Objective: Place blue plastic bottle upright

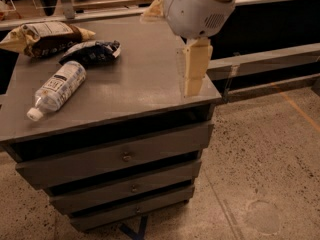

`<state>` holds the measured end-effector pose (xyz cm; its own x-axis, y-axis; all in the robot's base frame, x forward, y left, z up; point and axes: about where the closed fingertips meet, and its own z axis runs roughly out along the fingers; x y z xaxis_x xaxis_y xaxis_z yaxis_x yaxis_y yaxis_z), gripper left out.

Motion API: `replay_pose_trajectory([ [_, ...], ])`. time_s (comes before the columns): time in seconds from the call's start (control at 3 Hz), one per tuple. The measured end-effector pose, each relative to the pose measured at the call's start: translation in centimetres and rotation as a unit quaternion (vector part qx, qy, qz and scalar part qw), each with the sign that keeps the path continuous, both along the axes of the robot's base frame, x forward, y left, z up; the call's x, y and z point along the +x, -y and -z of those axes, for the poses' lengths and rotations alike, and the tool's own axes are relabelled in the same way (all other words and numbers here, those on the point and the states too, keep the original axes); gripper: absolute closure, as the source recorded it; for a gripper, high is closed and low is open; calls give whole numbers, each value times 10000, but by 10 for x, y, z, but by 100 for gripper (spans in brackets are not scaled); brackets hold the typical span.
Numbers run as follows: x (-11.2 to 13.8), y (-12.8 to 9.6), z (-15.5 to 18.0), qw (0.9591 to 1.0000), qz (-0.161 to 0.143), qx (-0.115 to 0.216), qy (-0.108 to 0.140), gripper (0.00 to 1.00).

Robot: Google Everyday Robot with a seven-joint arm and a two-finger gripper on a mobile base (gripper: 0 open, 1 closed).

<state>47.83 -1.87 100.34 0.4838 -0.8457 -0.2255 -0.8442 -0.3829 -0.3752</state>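
Toppled blue plastic bottle [56, 90], label print unreadable, end effector [193, 85] above cabinet [140, 84] edge

Bare cabinet top [135, 79] between jaws at right edge and blue plastic bottle [57, 89]

The one camera looks steeply down from close above and in front of the gray drawer cabinet [135, 84], the gripper [194, 69] hanging at 1 o'clock of centre and the blue plastic bottle [57, 89] at 9 o'clock.
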Motion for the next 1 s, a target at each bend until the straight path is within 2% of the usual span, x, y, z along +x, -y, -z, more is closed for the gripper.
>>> replay_pose_trajectory([
  [0.33, 6, -10, 1, 9997, -223, 106, 10, 0],
  [0.67, 21, -25, 3, 9984, -544, 166, 35, 0],
  [1.0, 35, -35, 7, 9968, -739, 300, 37, 0],
])
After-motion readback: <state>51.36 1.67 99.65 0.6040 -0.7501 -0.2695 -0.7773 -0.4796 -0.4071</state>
